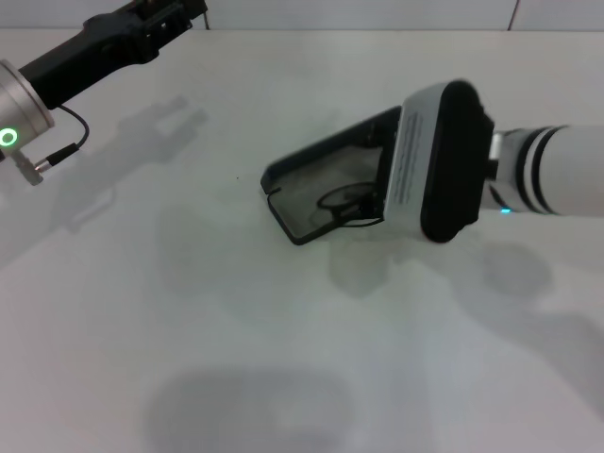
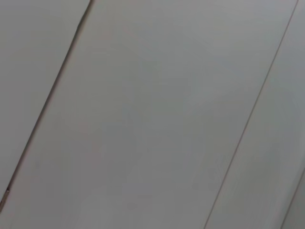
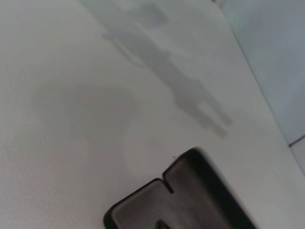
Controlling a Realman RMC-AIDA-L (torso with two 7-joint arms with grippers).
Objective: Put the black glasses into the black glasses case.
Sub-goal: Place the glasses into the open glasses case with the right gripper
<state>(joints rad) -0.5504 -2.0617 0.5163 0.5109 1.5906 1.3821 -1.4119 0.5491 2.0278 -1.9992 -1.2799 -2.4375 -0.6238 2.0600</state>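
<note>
Head view: the black glasses case [image 1: 311,184] lies open on the white table [image 1: 189,311], near the middle of the surface, its lid folded back toward the far side and its grey-lined tray facing up. The black glasses [image 1: 347,203] rest inside the tray, one rounded lens and part of the thin frame showing at the end of the case nearest the right arm. The right gripper [image 1: 429,165] hangs directly over that end of the case, its wrist housing covering the rest of the glasses; the fingers are hidden beneath the housing, so whether the jaws stand open, closed or gripping the frame cannot be told. The left gripper [image 1: 175,14] is raised at the far left corner of the table, well apart from the case, and the state of its jaws cannot be told either.

Right wrist view: one rounded corner of the case [image 3: 190,195] with the hinge notch between lid and tray, lying on the table [image 3: 71,119].

Left wrist view: only pale flat panels [image 2: 152,114] crossed by thin dark seams
</note>
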